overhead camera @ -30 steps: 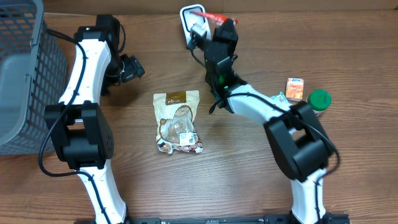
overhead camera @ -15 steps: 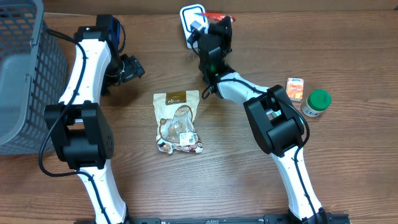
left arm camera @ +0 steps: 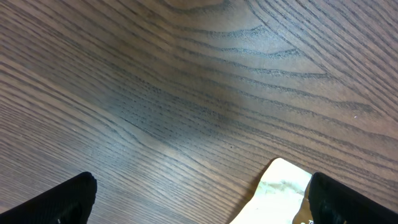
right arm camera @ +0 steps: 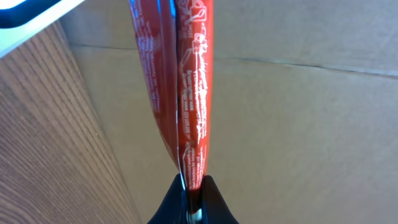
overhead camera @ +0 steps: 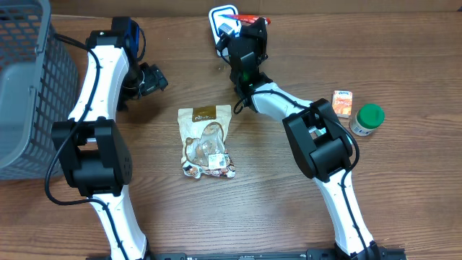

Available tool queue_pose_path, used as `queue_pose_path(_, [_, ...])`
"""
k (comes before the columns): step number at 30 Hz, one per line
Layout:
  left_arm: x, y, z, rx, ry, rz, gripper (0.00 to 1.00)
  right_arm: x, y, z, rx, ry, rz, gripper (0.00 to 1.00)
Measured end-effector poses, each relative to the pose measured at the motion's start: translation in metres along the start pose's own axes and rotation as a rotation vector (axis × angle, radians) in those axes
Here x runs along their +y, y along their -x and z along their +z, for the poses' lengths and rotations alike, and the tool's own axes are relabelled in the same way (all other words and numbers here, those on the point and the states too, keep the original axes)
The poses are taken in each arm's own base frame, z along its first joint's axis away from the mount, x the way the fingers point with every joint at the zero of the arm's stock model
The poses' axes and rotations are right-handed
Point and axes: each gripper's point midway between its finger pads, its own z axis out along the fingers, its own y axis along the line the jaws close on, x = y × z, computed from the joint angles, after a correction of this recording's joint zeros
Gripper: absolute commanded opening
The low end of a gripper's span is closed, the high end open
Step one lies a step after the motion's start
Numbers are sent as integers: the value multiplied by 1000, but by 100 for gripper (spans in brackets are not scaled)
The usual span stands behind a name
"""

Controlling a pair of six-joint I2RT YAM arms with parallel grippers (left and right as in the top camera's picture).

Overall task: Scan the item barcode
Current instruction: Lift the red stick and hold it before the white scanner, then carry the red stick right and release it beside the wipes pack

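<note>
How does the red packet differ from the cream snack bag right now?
The red packet is pinched in the right gripper, held up off the table; the cream snack bag lies flat on it, untouched. The red packet is slim and red; the snack bag is wider and mostly cream. The red packet is beside the scanner; the snack bag sits mid-table. Both are soft printed pouches.

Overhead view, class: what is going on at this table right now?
The right gripper is shut on a red packet, holding it by the white scanner at the far side. The left gripper hangs open and empty over the table, near a snack bag lying mid-table.
</note>
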Motion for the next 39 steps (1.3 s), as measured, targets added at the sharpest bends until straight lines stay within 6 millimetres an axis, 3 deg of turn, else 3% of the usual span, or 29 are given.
queue_pose_path(9, [0,0,0,0,0,0,100,43,0,2,19,60,-69,3])
queue_pose_path(15, [0,0,0,1,0,0,100,59,8,-7,4,105,-131,3])
queue_pose_path(22, [0,0,0,0,0,0,100,63,19,-17,-18,114,-149,3])
queue_pose_path(29, [0,0,0,1,0,0,100,62,14,-17,12,114,-127,3])
queue_pose_path(34, [0,0,0,0,-1,0,100,46,6,-25,28,172,-97,3])
queue_pose_path(36, [0,0,0,0,0,0,100,29,-1,-31,34,203,-71,3])
queue_pose_path(39, [0,0,0,0,-1,0,100,-13,-21,-55,35,298,7,3])
